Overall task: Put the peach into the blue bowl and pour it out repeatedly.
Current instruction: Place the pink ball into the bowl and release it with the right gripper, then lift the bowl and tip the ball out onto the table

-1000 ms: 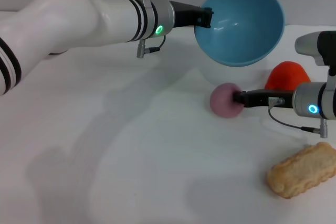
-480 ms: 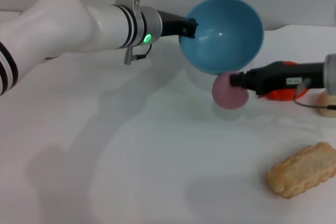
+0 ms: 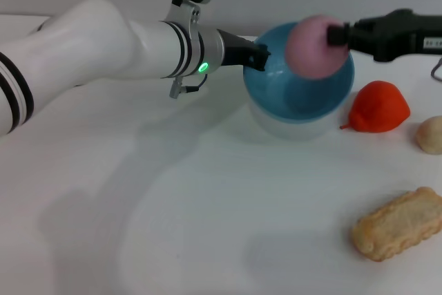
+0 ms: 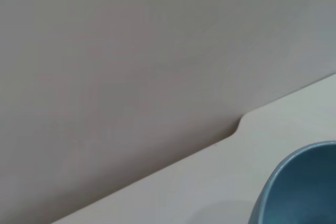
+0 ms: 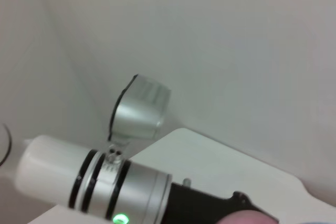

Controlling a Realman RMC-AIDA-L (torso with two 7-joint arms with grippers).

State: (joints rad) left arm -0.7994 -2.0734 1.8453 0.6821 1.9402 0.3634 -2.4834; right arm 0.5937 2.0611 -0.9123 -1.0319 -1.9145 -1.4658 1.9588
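Peach point(image 3: 312, 45), gripped by the right end effector point(image 3: 336, 35), hangs above the bowl point(image 3: 297, 98); left end effector point(image 3: 262, 55) clamps its rim.

Right gripper point(image 3: 334, 35) has lifted the peach point(image 3: 314, 46) off the desk point(image 3: 173, 226); a second ago it sat low beside the bowl, now it is up over the blue bowl point(image 3: 298, 94), at the far rim. Left gripper point(image 3: 261, 56), clamped on the left rim, has lowered the bowl and turned it from tilted toward the camera to nearly upright, close to the desk. Red fruit point(image 3: 378, 107) is now fully uncovered; beige lump point(image 3: 429, 134) shows at right edge.
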